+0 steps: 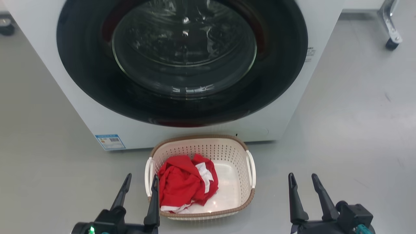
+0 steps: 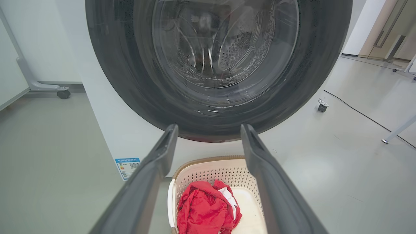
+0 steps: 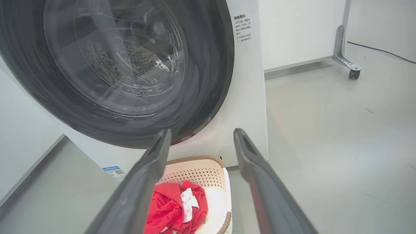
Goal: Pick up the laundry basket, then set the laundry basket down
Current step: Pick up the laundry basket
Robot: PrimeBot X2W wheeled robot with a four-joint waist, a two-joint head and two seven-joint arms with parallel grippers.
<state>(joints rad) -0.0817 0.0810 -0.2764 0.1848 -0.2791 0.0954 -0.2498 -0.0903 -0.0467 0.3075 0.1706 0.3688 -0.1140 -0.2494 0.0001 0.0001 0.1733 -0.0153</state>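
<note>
Left claw [image 1: 142, 176] spread at laundry basket [image 1: 199, 137] left rim; right claw [image 1: 303, 175] spread, apart over floor [image 1: 341, 146]

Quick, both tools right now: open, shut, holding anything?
Left tool: open, holding nothing.
Right tool: open, holding nothing.

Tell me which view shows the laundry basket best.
The head view: almost the whole laundry basket, both handles, from above. Each wrist view cuts off its near end; a finger hides one side.
</note>
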